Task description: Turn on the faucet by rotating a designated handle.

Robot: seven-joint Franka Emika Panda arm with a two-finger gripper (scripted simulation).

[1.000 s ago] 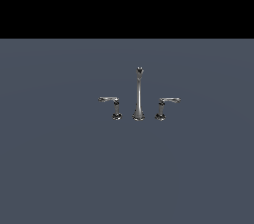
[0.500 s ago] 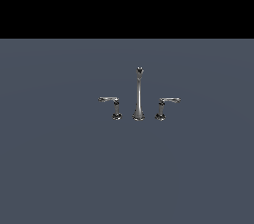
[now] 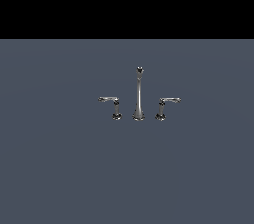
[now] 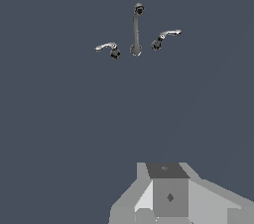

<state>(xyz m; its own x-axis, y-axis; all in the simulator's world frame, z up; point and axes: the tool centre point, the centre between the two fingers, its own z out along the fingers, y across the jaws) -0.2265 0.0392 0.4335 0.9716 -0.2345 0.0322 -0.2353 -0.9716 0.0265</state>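
Standing upright near the middle of the grey tabletop (image 3: 59, 168), the chrome faucet (image 3: 139, 94) has a tall thin spout (image 3: 139, 96) between two short levers. Its handle (image 3: 110, 102) is on the exterior view's left, arm pointing outward; the matching right lever (image 3: 167, 103) mirrors it. Only the hand (image 4: 171, 196) body shows in the wrist view, well apart from the faucet, its fingers out of sight, so I cannot tell its opening.

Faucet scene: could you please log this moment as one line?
end effector: far from faucet | handle: untouched | fingers: unclear
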